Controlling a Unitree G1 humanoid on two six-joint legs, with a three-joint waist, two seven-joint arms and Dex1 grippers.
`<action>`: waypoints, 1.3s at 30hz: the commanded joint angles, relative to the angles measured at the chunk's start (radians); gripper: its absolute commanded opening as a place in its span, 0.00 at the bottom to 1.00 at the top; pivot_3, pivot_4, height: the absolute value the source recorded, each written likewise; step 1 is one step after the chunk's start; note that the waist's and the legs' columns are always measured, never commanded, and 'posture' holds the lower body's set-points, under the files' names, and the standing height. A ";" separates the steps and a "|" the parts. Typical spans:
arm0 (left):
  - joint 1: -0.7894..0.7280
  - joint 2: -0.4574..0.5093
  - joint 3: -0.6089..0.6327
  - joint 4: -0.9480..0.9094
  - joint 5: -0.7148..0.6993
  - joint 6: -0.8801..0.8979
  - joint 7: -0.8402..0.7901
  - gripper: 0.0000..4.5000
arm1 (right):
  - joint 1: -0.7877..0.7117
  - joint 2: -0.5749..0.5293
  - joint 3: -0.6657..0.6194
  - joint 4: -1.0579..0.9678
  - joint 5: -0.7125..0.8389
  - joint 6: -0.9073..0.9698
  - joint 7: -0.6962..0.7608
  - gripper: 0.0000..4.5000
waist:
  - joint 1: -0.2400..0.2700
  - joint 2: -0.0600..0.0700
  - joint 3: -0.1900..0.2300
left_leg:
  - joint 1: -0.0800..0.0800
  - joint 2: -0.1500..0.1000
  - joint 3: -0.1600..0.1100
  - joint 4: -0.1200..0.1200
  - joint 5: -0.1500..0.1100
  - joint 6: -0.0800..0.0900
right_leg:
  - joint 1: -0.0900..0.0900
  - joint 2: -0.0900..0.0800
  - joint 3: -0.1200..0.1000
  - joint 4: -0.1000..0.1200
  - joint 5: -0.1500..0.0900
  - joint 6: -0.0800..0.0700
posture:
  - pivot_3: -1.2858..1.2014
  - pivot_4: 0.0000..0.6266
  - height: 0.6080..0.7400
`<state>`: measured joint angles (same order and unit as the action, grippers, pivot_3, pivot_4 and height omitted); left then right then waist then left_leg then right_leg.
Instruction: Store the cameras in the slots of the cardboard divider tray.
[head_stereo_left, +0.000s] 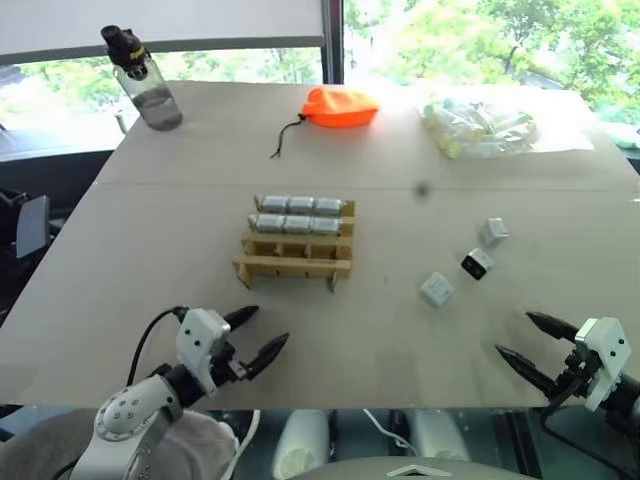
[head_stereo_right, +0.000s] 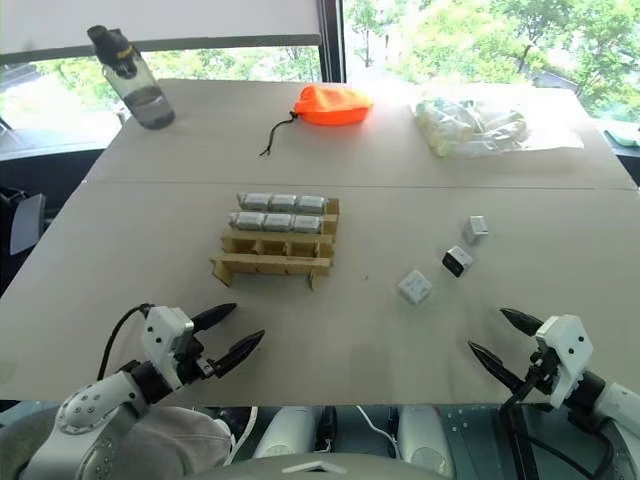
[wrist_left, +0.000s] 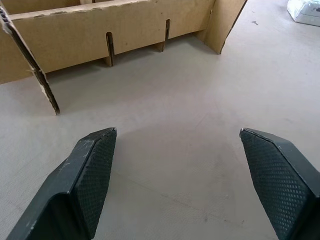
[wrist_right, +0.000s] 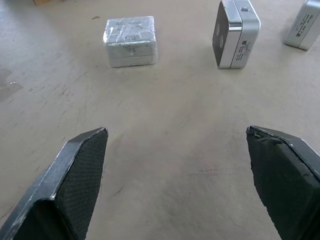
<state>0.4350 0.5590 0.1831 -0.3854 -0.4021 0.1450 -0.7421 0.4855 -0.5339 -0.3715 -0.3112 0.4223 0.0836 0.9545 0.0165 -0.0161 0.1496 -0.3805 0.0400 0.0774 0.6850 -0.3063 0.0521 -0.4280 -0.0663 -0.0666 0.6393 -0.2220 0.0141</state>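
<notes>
Currently no camera is being carried, so a fresh pick-up is judged to be the step in hand. Six cameras are already sitting in the two far rows of the cardboard divider tray (head_stereo_left: 296, 243), while its one near row is standing empty. Three loose cameras are lying on the worktop (head_stereo_left: 150, 260) ahead of the right gripper (head_stereo_left: 524, 336): a pale one (wrist_right: 131, 40) nearest, just beyond its left fingertip, a black-faced one (wrist_right: 236, 33) standing on edge a little further off, and a third (head_stereo_left: 492, 232) farthest out. The right fingers (wrist_right: 80, 175) are being held spread wide and nothing is being pinched between them; they are hovering low over the worktop, angled forward and inward. The left gripper (head_stereo_left: 262, 332) is likewise being held with its fingers (wrist_left: 92, 170) spread and empty, pointed toward the near edge of the tray, which is standing just ahead of the fingertips. For the next move, a forward reach with the right arm is probably being called for, the spread fingers being brought around the nearest camera before being closed. Care is likely needed with the upright black-faced camera beside it, which could be knocked over.
</notes>
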 joint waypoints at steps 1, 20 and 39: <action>0.010 0.008 0.016 -0.024 -0.008 -0.023 -0.022 0.92 | -0.008 0.000 -0.006 0.003 0.009 -0.030 -0.001 0.97 | 0.000 0.000 0.000 | 0.000 0.000 0.000 0.000 0.000 0.000 | 0.000 0.000 0.000 0.000 0.000 0.000 | 0.52 0.24 1.00; 0.059 -0.009 0.038 0.011 -0.009 -0.084 -0.063 0.92 | -0.033 -0.002 0.052 0.019 0.010 -0.062 -0.014 0.97 | -0.001 0.000 0.000 | 0.001 0.000 0.000 0.000 0.000 0.000 | 0.000 0.001 0.000 0.000 -0.001 0.001 | 0.52 0.24 1.00; -0.046 0.188 0.052 -0.002 -0.130 -0.099 -0.398 0.92 | -0.303 0.106 0.358 0.026 -0.221 0.063 -0.297 0.97 | -0.002 -0.001 -0.001 | 0.001 0.000 0.002 0.001 0.000 0.000 | -0.001 0.002 -0.001 0.002 0.001 -0.001 | 0.52 0.24 1.00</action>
<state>0.3912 0.7137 0.2099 -0.3570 -0.5173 0.0590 -1.0937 0.1971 -0.4375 -0.0180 -0.2791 0.2190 0.1490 0.6892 0.0146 -0.0169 0.1488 -0.3797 0.0402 0.0796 0.6857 -0.3059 0.0517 -0.4289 -0.0645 -0.0681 0.6411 -0.2213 0.0129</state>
